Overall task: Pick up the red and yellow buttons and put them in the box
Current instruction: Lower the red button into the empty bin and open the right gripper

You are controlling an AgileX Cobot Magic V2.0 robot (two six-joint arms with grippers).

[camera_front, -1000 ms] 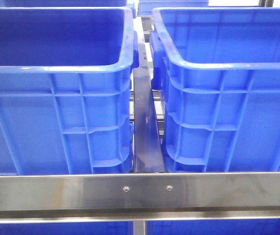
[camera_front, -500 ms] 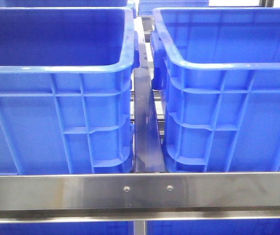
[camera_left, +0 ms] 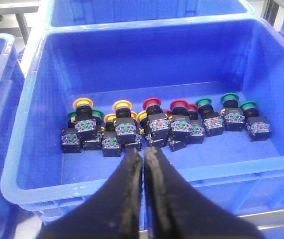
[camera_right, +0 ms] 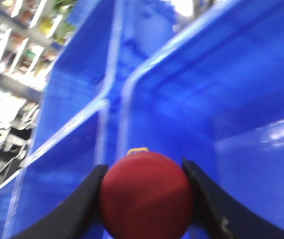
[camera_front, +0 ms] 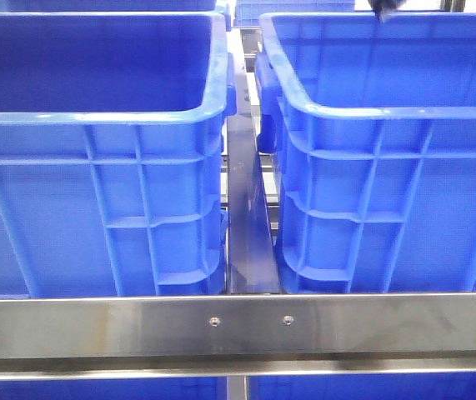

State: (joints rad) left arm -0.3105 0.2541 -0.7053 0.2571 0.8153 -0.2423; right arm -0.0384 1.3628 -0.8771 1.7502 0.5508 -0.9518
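Right gripper point(camera_right: 144, 199) pinches a red button point(camera_right: 145, 196) between its fingers, red cap facing the camera, blue crate walls point(camera_right: 261, 99) all around; blurry, so we can't tell exactly which crate it hangs over. We judge the drop goes straight down from the grip. Left gripper point(camera_left: 143, 164) has its fingers pressed together, holding nothing, poised over the near edge of a crate point(camera_left: 27, 149) where the other buttons point(camera_left: 154, 122) lie in a row just ahead of it. Versus half a second ago, a dark tip point(camera_front: 382, 8) now shows at the right crate's point(camera_front: 388, 167) far rim in the front view.
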